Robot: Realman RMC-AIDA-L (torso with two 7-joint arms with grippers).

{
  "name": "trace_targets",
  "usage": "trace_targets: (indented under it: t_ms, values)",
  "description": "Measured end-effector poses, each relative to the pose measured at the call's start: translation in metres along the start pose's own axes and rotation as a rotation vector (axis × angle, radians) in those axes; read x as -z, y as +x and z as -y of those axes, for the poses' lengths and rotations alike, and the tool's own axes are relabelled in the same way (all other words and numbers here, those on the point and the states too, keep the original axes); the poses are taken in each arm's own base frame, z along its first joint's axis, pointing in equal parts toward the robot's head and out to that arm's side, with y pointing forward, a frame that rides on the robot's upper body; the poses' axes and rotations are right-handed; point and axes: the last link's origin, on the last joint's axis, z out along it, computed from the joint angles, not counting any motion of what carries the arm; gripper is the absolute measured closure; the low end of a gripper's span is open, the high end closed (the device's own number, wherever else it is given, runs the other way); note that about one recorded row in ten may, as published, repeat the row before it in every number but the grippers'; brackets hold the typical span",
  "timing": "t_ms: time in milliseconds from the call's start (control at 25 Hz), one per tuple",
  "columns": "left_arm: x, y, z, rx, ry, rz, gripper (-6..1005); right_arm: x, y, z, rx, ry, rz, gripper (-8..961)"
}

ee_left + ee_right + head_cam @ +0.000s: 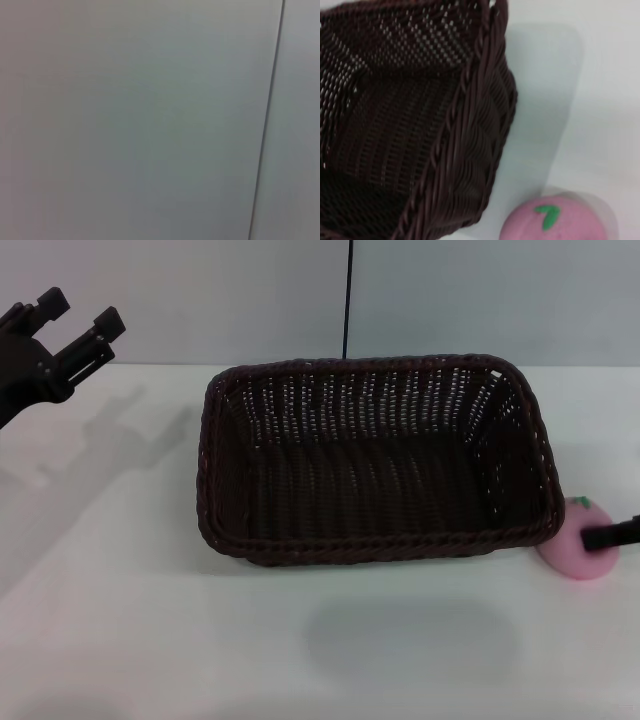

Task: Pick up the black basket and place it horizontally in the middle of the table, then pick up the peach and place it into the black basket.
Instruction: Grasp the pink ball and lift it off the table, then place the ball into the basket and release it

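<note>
The black basket [370, 545] lies lengthwise across the middle of the white table [150, 620], upright and empty. The pink peach [572, 552] sits on the table just off the basket's near right corner, apart from it. A black part of my right gripper [612, 534] reaches in from the right edge and lies over the peach. The right wrist view shows the basket's corner rim [470, 125] and the peach [560, 222] with its green spot. My left gripper [82, 315] is open and empty, raised at the far left, well away from the basket.
A grey wall with a dark vertical seam [347, 300] stands behind the table. The left wrist view shows only that wall and seam [265, 130]. Bare tabletop lies in front of and to the left of the basket.
</note>
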Motion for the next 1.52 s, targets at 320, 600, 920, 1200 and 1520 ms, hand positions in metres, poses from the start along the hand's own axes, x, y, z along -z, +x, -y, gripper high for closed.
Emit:
trace_targets:
  t_ms: [320,600,920,1200,1520]
  values:
    - [-0.001,0.000,0.000,0.002,0.000,-0.002,216,0.025,-0.006,0.002,-0.005,-0.001,0.090,771]
    - [0.000,-0.001,0.000,0.007,0.000,0.000,216,0.078,-0.012,0.002,-0.007,0.081,0.224,831]
    - [0.007,-0.014,-0.002,0.037,0.002,0.016,216,0.131,-0.035,-0.062,0.194,0.060,0.375,877]
    - [0.013,-0.019,-0.003,0.032,0.013,0.005,216,0.079,-0.069,-0.096,0.303,-0.152,0.284,905]
    - [0.024,-0.025,-0.002,0.035,0.032,-0.036,216,0.006,-0.093,-0.104,0.311,-0.380,0.221,901]
